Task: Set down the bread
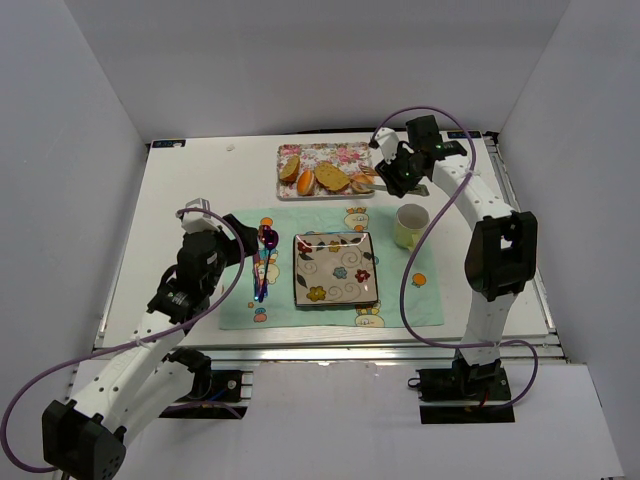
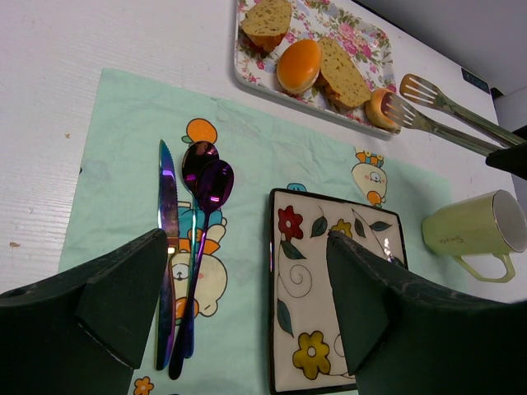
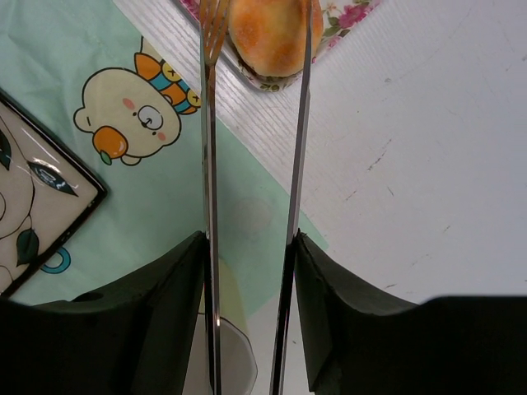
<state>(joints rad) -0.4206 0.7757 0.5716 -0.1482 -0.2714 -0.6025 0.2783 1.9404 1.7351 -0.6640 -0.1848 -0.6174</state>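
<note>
A flowered tray [image 1: 325, 152] at the back holds several bread pieces. A round roll [image 1: 362, 181] lies at its right end. My right gripper [image 1: 405, 172] is shut on metal tongs [image 1: 385, 180]. In the right wrist view the gripper [image 3: 249, 243] holds the tongs [image 3: 207, 164] with their tips on either side of the roll [image 3: 268, 33]. The square flowered plate [image 1: 335, 268] on the green placemat is empty. My left gripper [image 2: 247, 247] is open and empty, above the placemat near the cutlery.
A pale green mug [image 1: 410, 225] stands right of the plate, just below the tongs. A knife [image 2: 167, 214] and a purple spoon [image 2: 206, 177] lie left of the plate. White walls enclose the table.
</note>
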